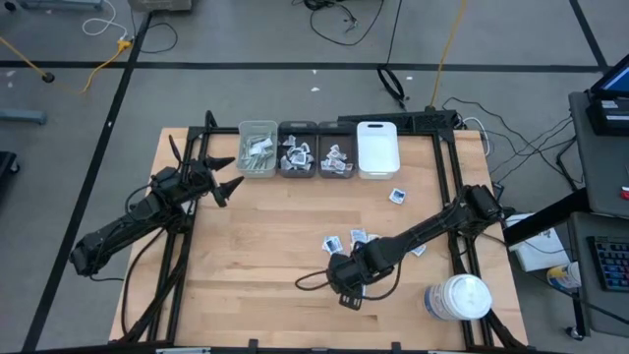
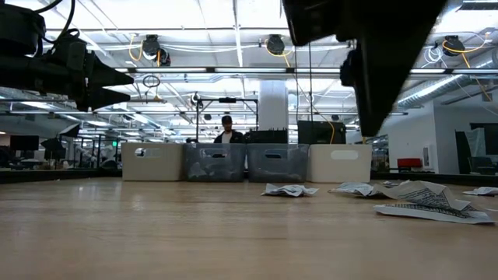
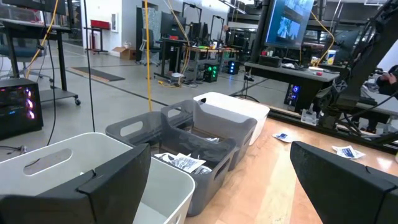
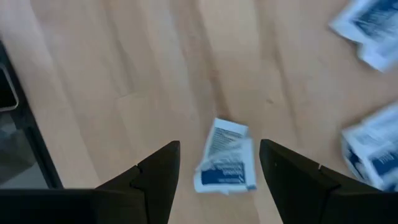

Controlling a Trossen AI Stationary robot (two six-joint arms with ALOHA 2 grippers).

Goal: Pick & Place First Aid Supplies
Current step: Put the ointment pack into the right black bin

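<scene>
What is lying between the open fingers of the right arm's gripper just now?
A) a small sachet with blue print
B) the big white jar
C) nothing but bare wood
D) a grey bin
A: the right wrist view shows the right gripper open, with a small sachet with blue print lying on the wooden table between its fingers, not yet gripped.

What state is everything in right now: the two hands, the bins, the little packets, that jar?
Left hand: open, empty, raised near the bins.
Right hand: open, above a sachet, not gripping.
Sachet: flat on the table, between the fingers.
Other sachets: loose on the table.
Leftmost bin: holds wrapped strips.
Two grey bins: hold sachets.
White bin: looks empty.
Jar: lid on.
</scene>
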